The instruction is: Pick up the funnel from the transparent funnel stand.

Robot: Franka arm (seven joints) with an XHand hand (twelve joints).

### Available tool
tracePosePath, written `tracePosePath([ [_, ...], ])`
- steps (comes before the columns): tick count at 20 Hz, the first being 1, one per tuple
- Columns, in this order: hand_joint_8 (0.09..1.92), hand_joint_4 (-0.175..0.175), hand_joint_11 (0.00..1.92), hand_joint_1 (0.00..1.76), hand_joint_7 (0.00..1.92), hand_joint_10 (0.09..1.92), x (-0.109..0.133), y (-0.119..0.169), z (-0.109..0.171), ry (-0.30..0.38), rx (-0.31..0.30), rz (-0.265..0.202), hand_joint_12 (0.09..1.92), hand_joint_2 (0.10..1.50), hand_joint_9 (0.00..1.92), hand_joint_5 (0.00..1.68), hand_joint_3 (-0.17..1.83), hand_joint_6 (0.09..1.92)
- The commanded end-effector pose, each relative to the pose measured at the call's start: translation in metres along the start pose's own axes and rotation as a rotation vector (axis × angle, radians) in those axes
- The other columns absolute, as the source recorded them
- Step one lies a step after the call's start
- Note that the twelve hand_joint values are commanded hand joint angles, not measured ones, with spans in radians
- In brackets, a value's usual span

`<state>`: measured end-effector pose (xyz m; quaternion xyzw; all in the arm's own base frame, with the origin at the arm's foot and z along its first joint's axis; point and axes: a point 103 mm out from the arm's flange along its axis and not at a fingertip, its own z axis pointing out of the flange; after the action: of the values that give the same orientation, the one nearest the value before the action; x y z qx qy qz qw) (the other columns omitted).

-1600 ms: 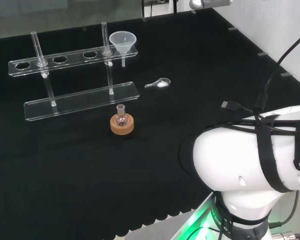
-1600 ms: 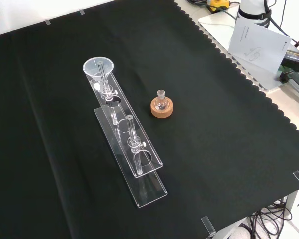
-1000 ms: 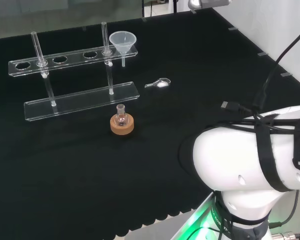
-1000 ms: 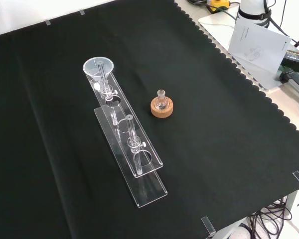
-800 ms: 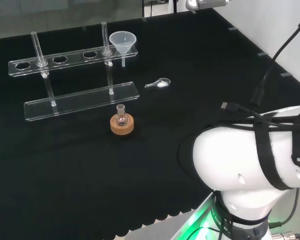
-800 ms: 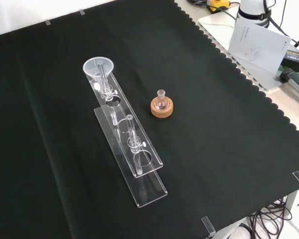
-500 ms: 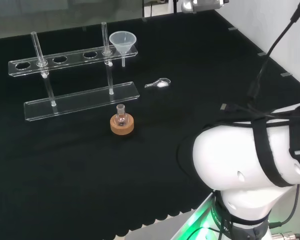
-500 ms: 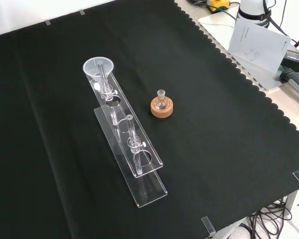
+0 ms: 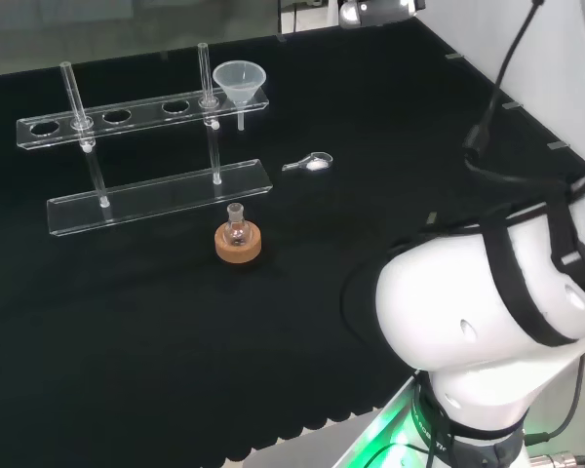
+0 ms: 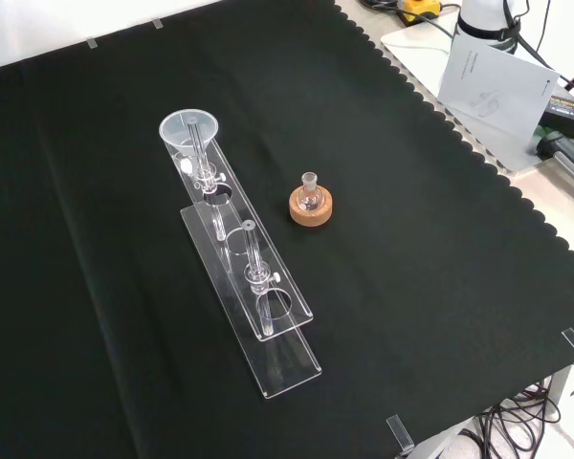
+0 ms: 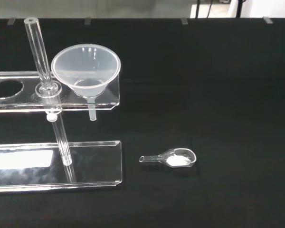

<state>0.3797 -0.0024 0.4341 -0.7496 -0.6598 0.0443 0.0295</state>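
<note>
Black cloth covers the surface (image 9: pixel 390 146). Nearest in the head view, a small flask on a cork ring (image 9: pixel 238 243); beyond it, the transparent funnel stand (image 9: pixel 136 114) with the funnel (image 9: pixel 240 84) seated in its end hole. Funnel judged light, slippery; take by the cone rim. Hand state: cannot tell.

A black cloth (image 10: pixel 411 249) with a scalloped edge covers the surface. Beyond that edge in the front view lie a white paper sheet (image 10: pixel 497 81) and dark cables (image 10: pixel 502 426) — a white wall (image 9: pixel 526 49) stands at the head view's right.
</note>
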Motion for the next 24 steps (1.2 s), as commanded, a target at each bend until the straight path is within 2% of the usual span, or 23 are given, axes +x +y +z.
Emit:
tracePosePath([
  [1, 0.28, 0.01, 0.0, 0.1, 0.03, 0.64, 0.011, 0.064, 0.024, -0.001, 0.026, -0.089, 1.35, 1.12, 0.11, 0.18, 0.33, 0.09],
  [5, 0.33, 0.004, 0.0, 0.18, 0.05, 0.66, 0.026, 0.087, 0.04, -0.037, 0.057, -0.116, 1.39, 1.06, 0.15, 0.19, 0.3, 0.09],
  [11, 0.42, 0.0, 0.0, 0.3, 0.02, 0.68, 0.042, 0.112, 0.06, -0.036, 0.089, -0.151, 1.42, 1.01, 0.16, 0.22, 0.28, 0.09],
  [18, 0.47, 0.01, 0.12, 0.43, 0.01, 0.72, 0.054, 0.131, 0.086, -0.036, 0.199, -0.168, 1.48, 0.89, 0.21, 0.21, 0.24, 0.09],
  [24, 0.38, 0.026, 0.18, 0.45, 0.0, 0.77, 0.063, 0.14, 0.102, -0.063, 0.276, -0.165, 1.51, 0.79, 0.16, 0.15, 0.21, 0.09],
])
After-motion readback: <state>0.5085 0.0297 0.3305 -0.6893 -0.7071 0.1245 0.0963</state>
